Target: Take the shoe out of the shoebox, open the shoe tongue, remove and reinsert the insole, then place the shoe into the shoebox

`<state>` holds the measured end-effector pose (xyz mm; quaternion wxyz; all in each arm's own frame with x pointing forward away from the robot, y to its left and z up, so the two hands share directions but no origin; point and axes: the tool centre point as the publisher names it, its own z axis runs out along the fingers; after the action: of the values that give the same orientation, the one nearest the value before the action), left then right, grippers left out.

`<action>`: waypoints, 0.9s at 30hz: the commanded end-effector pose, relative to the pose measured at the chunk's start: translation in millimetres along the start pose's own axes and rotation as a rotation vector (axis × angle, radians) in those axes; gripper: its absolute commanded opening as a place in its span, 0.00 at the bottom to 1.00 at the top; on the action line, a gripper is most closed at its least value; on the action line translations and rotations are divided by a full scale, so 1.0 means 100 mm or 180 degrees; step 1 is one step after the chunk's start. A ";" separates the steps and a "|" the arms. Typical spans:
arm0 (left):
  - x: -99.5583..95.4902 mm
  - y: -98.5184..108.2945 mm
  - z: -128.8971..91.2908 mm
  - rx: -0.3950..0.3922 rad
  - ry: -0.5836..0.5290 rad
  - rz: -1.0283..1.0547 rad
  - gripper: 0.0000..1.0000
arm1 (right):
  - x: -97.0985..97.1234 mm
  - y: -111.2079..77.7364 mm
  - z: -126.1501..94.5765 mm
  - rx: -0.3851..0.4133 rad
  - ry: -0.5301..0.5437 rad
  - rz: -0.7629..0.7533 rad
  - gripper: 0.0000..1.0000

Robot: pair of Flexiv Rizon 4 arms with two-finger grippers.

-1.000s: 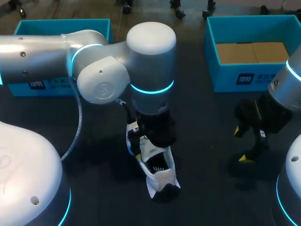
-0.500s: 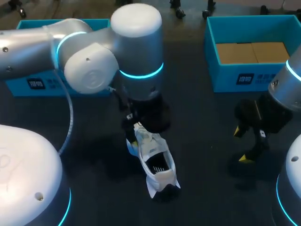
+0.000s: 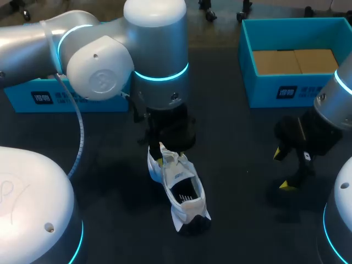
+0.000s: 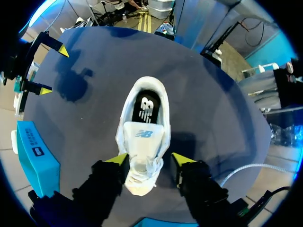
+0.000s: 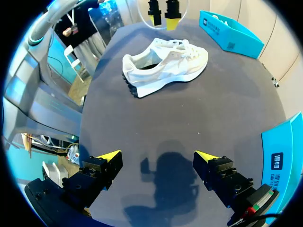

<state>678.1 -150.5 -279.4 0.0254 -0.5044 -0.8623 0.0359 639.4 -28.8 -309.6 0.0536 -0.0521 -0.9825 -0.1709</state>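
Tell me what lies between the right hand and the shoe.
Nothing but bare table lies between the right hand and the shoe. The right wrist view shows the whole stretch, and the head view agrees.

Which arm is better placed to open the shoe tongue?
Left, probably: the left gripper is open astride the white laced sneaker; the right gripper is open over the dark table, apart.

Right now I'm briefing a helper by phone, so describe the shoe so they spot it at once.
Find the dark table, with the left blue box and the right blue box at its far side. Near its middle, below the left claw, stands the shoe. Unlike the blue boxes, it is white, a laced sneaker with a black insole showing.
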 end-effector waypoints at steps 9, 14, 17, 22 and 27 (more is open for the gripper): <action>0.01 -0.13 0.09 -0.0017 -0.0052 0.0188 0.47 | 0.01 0.00 0.00 0.0009 -0.0005 0.0003 1.00; -0.07 -0.11 0.25 0.0053 0.0019 0.0195 0.42 | 0.01 0.00 0.00 0.0009 -0.0005 0.0003 1.00; -0.09 -0.16 0.40 0.0062 0.0027 0.0216 0.38 | 0.01 0.00 0.00 0.0009 -0.0005 0.0003 1.00; -0.13 -0.22 0.60 0.0011 0.0128 0.0177 0.38 | 0.01 0.00 0.00 0.0009 -0.0005 0.0003 1.00; -0.08 -0.25 0.62 0.0034 0.0170 0.0186 0.38 | 0.01 0.00 0.00 0.0009 -0.0005 0.0003 1.00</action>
<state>654.6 -166.3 -336.5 0.0466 -0.5300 -0.8462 0.0314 639.4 -28.8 -309.6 0.0536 -0.0520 -0.9825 -0.1708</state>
